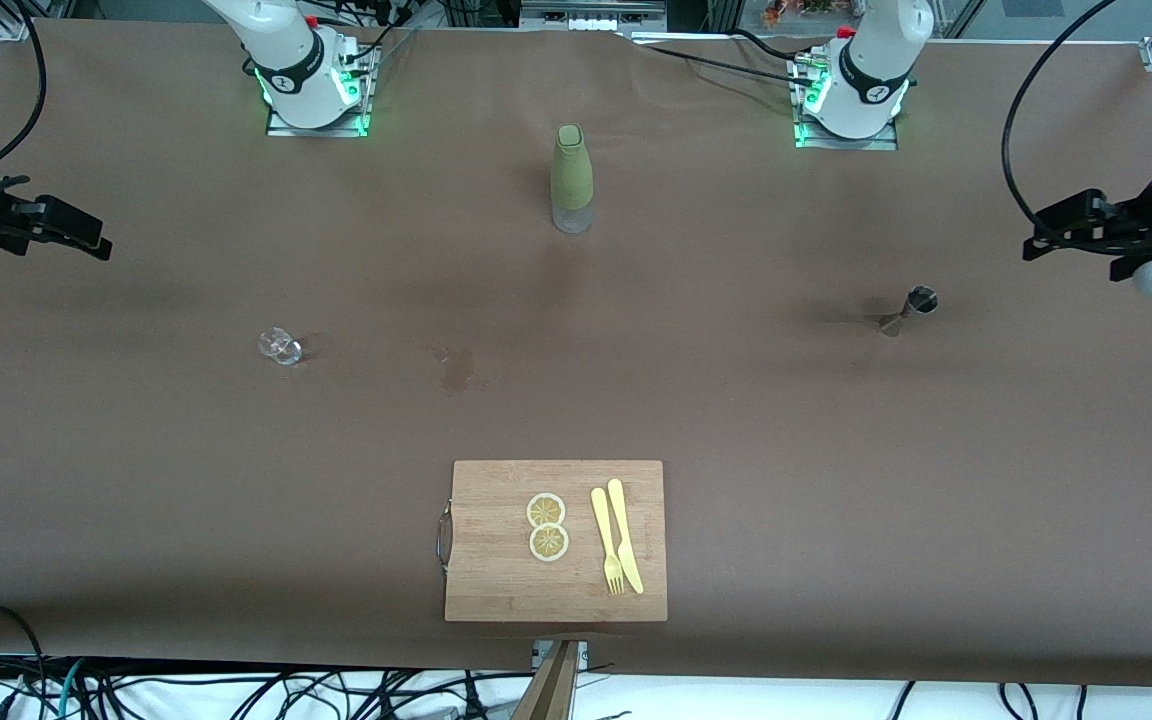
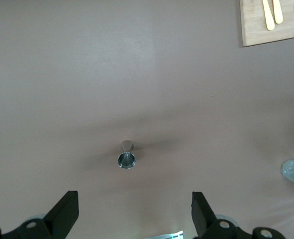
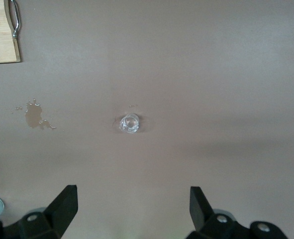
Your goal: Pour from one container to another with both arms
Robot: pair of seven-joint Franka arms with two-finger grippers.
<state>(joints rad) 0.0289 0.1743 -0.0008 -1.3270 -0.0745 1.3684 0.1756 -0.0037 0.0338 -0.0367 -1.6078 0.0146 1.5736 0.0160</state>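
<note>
A tiny clear glass tumbler [image 1: 280, 346] stands upright on the brown table toward the right arm's end; the right wrist view shows the tumbler [image 3: 129, 123] from above. A small silvery hourglass measuring cup [image 1: 911, 308] stands toward the left arm's end, and the left wrist view looks down into the cup [image 2: 127, 155]. My right gripper [image 1: 101, 245] hangs open over the table edge at its end, apart from the tumbler, with nothing between its fingers [image 3: 64, 204]. My left gripper [image 1: 1033, 245] hangs open over its own end, apart from the cup, its fingers [image 2: 67, 209] wide and empty.
A tall olive-green sleeved bottle [image 1: 571, 180] stands mid-table between the arm bases. Nearer the front camera lies a wooden cutting board [image 1: 496, 560] with two lemon slices [image 1: 547, 526], a yellow fork and knife [image 1: 617, 550]. A wet stain [image 1: 456, 368] marks the cloth beside the tumbler.
</note>
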